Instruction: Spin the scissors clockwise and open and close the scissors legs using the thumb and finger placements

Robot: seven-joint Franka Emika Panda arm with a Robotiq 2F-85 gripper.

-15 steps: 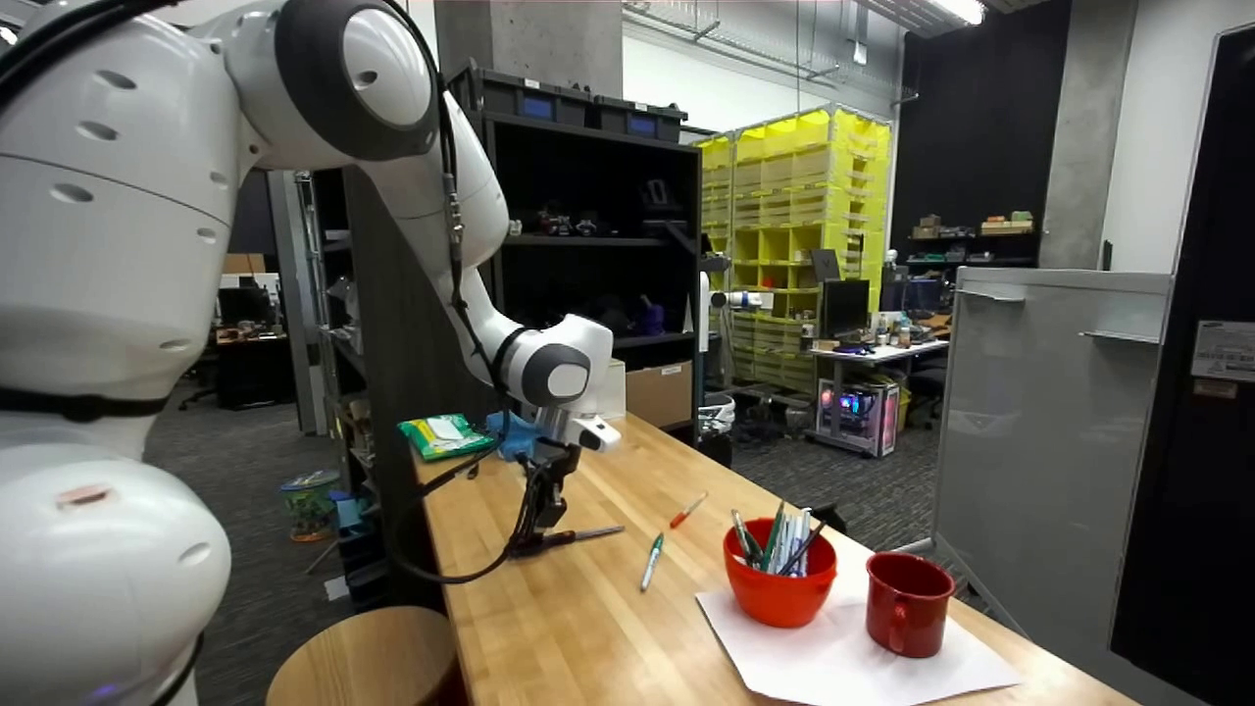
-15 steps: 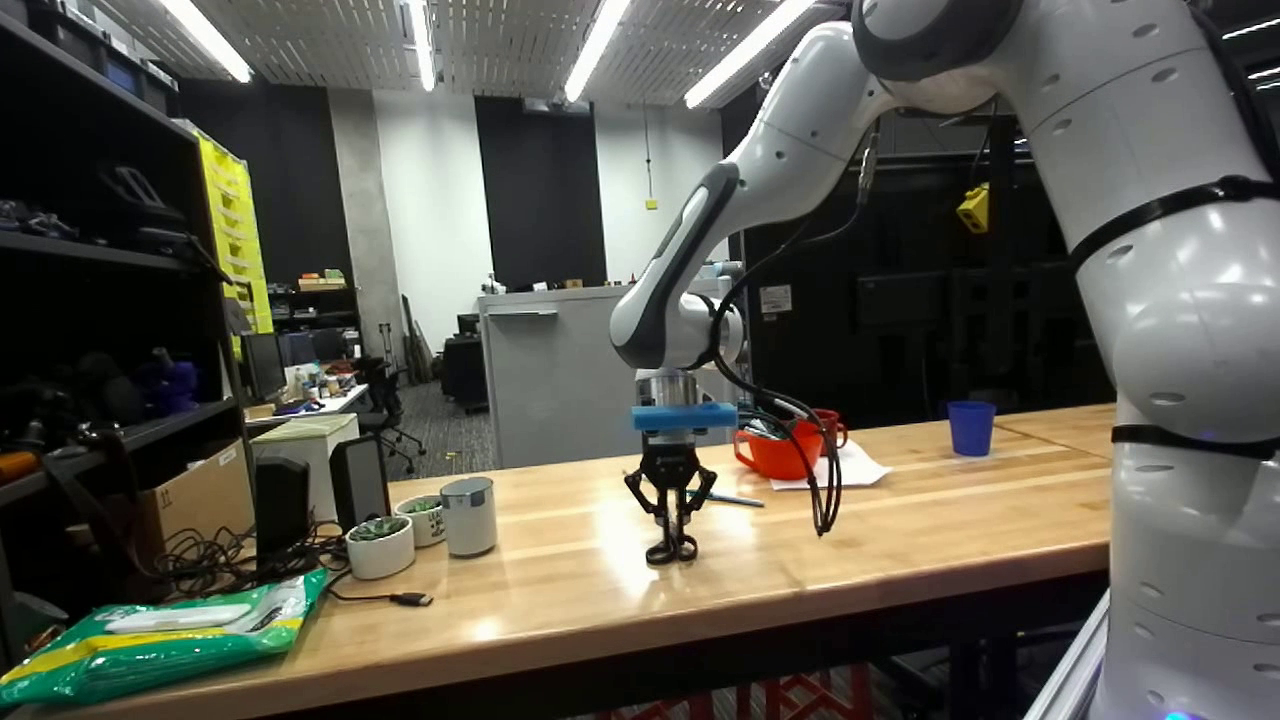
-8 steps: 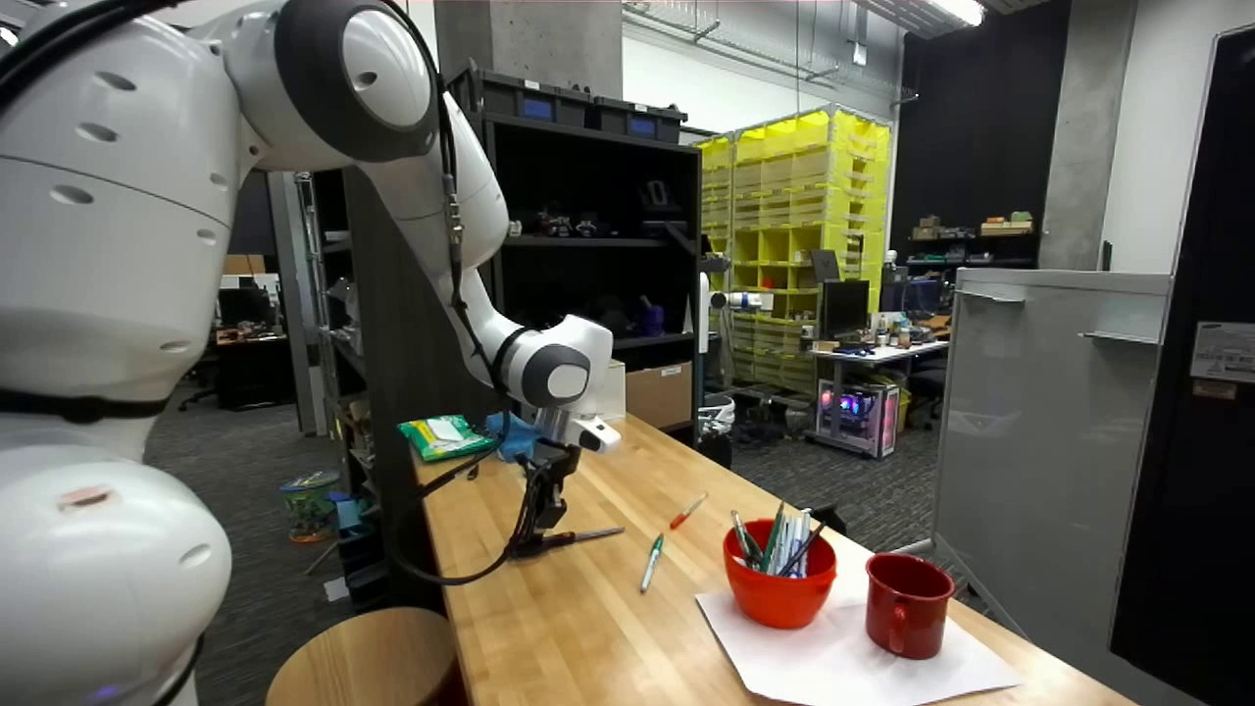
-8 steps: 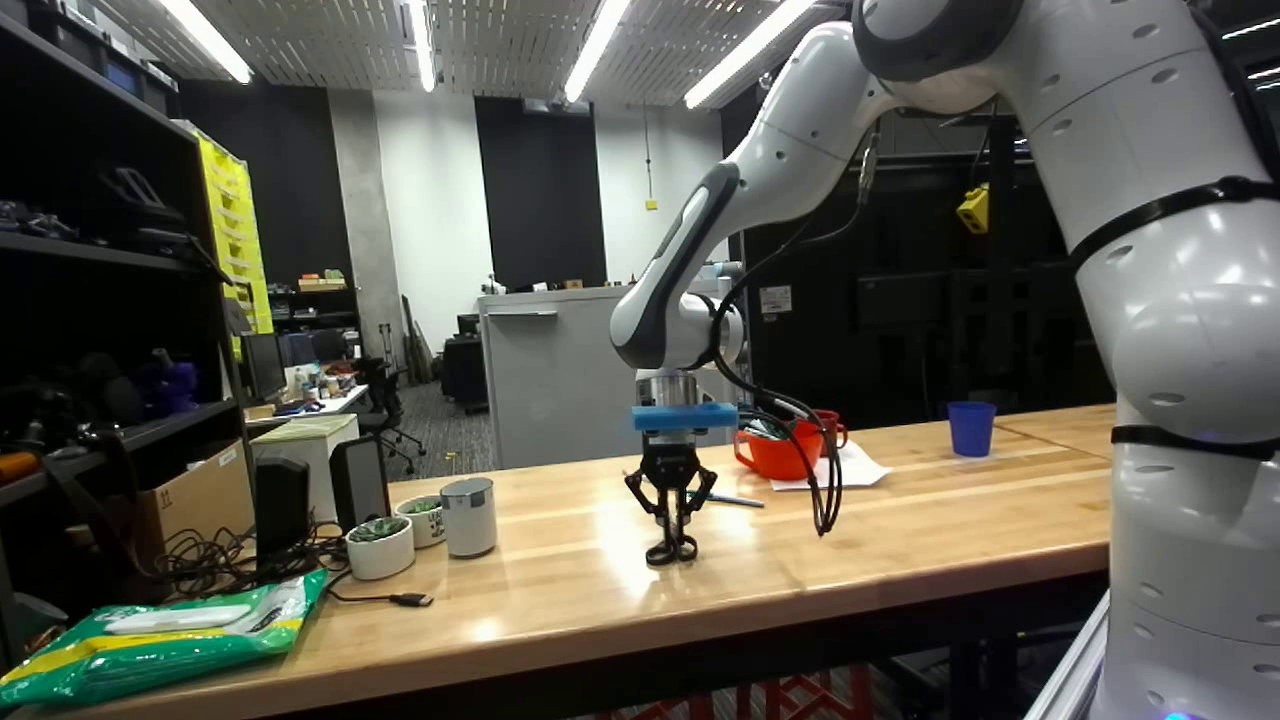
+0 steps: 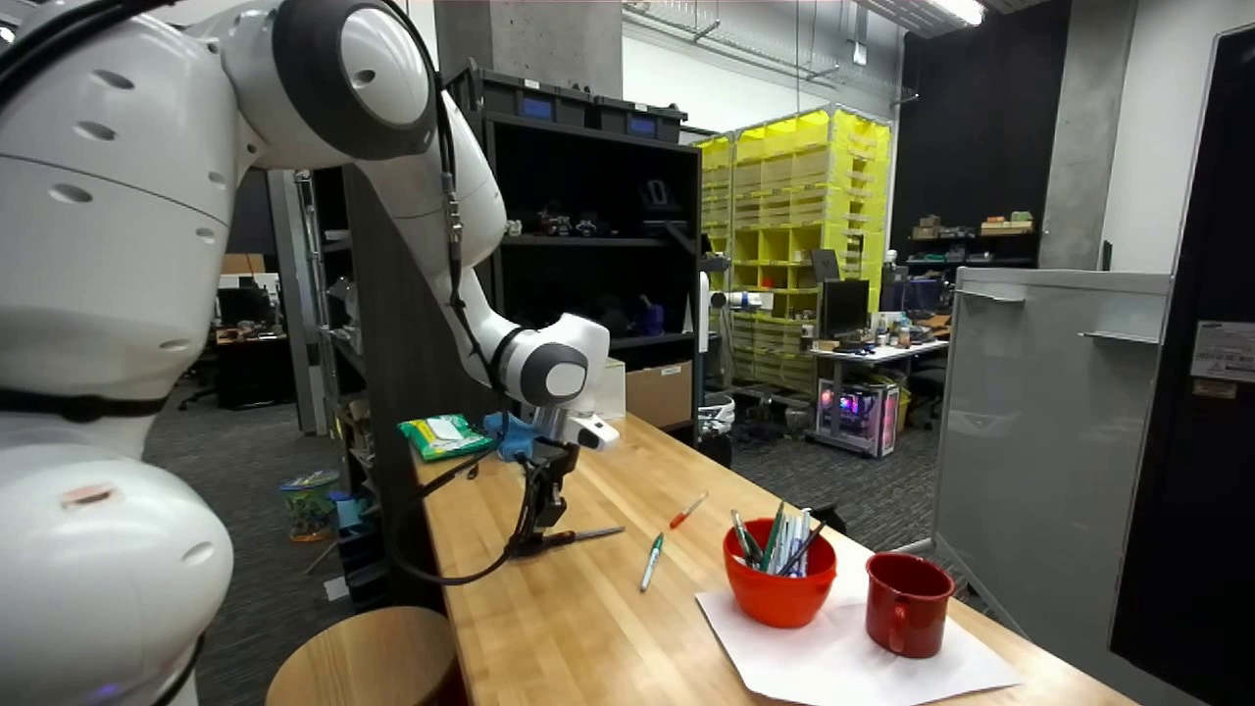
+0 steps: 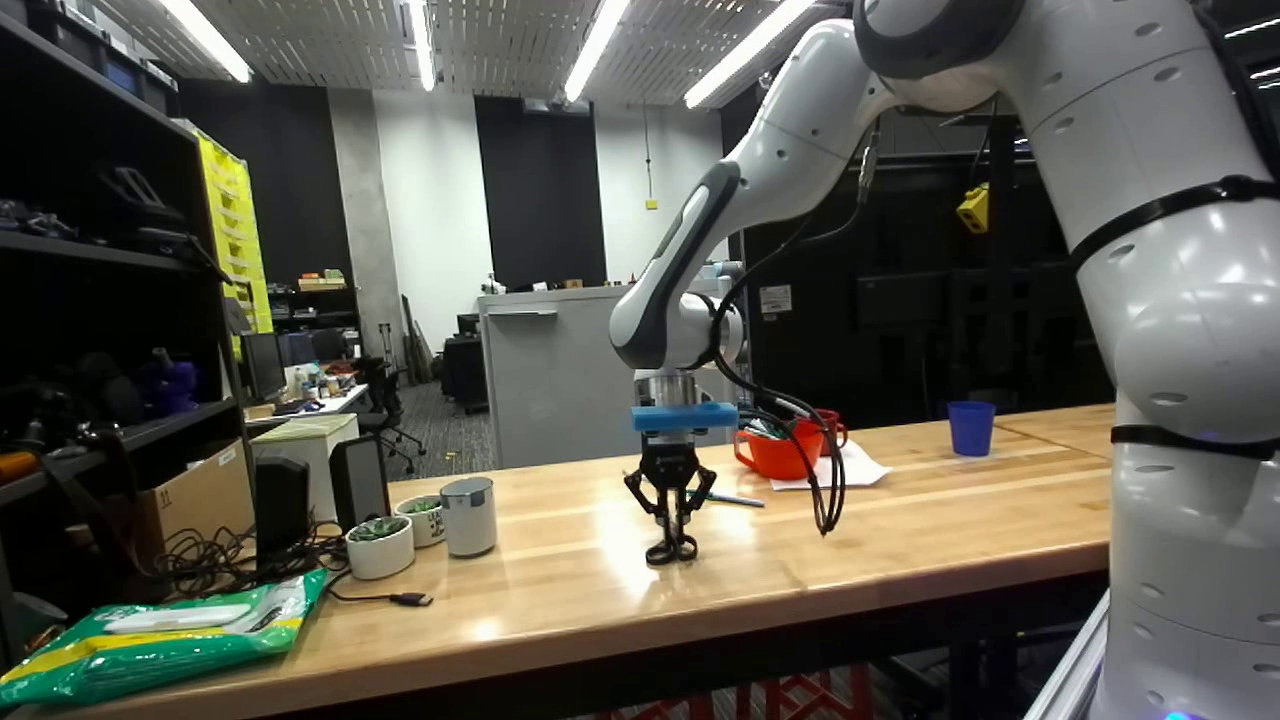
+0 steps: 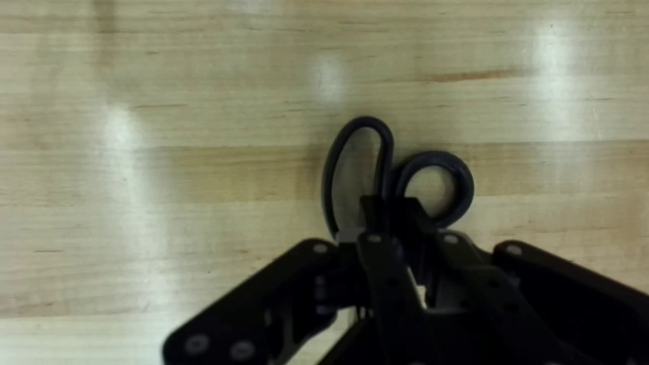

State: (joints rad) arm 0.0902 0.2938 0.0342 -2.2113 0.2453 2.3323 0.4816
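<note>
The scissors lie flat on the wooden table. In the wrist view their two dark handle loops (image 7: 461, 187) show, a long one at left and a round one at right; the blades are hidden under the gripper. In an exterior view the blades (image 5: 598, 532) point away from the gripper, close together. My gripper (image 7: 390, 210) points down at the handles, with one fingertip in each loop and the loops' inner sides pinched between them. In both exterior views the gripper (image 5: 536, 537) is low at the table, and its fingers (image 6: 672, 537) are close together over the loops.
A green pen (image 5: 652, 562) and an orange pen (image 5: 688, 510) lie beyond the blades. A red bowl of pens (image 5: 780, 591) and a red mug (image 5: 909, 616) stand on white paper. A grey cup (image 6: 469, 517), small plants (image 6: 381, 550) and a green packet (image 6: 180, 635) are on the other side.
The arm has shifted very slightly. The gripper's hold and the scissors look the same.
</note>
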